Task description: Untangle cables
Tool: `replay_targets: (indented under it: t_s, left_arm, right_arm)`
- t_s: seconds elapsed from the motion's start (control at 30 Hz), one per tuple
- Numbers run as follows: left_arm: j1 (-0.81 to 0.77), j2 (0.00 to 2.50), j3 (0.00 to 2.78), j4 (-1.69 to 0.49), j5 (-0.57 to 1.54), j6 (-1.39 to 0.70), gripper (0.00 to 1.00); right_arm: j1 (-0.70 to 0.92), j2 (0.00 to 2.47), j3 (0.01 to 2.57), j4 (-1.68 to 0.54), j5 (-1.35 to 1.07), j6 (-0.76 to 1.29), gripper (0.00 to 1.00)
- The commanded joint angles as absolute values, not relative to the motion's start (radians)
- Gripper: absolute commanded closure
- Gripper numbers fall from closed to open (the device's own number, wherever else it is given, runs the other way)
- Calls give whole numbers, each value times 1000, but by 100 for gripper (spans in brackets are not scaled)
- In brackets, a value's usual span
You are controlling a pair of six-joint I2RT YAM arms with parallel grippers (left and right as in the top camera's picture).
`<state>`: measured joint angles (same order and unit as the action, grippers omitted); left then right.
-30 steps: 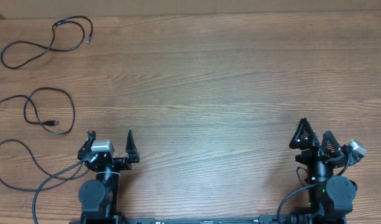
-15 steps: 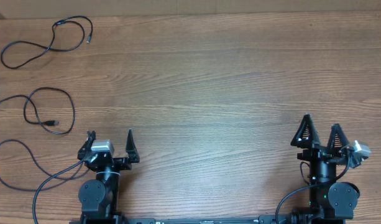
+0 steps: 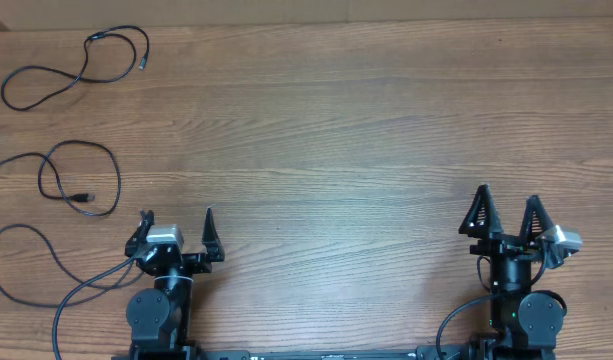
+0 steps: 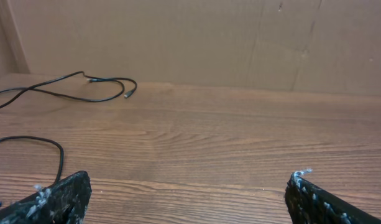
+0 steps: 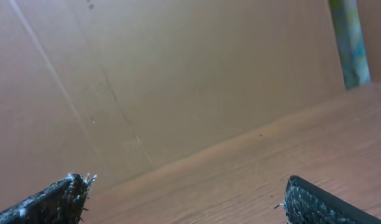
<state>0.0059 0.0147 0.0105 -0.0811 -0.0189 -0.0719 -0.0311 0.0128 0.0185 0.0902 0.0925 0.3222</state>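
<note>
Three thin black cables lie apart on the left of the wooden table. One [image 3: 81,65] curls at the far left corner, and it also shows in the left wrist view [image 4: 84,87]. A second [image 3: 81,175] loops below it, with its edge in the left wrist view [image 4: 44,143]. A third [image 3: 26,270] curves by the left edge. My left gripper [image 3: 177,215] [image 4: 187,177] is open and empty, right of the cables. My right gripper [image 3: 506,195] [image 5: 184,180] is open and empty at the near right, far from them.
A brown cardboard wall [image 4: 190,37] stands along the table's far edge and fills the right wrist view [image 5: 146,74]. A thicker black wire [image 3: 71,305] runs from the left gripper's camera off the near edge.
My right gripper has swung slightly to the left and now points straight away from its base. The left arm and the cables have not moved.
</note>
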Motion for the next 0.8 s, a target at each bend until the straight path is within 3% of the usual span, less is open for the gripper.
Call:
replay_targets:
  t_s: [0.0,0.3,0.63,0.77]
  left_arm:
    - [-1,4,5,-78,-7,-56,1]
    - [-1,4,5,-78,-7,-56,1]
    - [-1,4,5,-78,-7,-56,0]
    - [-1,4,5,-78,-7,-56,1]
  right_arm:
    - [-26,2,7,95,84,254,0]
    - [-26,3,7,-70,80,261,0]
    - [-27,3,8,-76,89,259,0]
    - [-21,3,7,-87,-10,77,0]
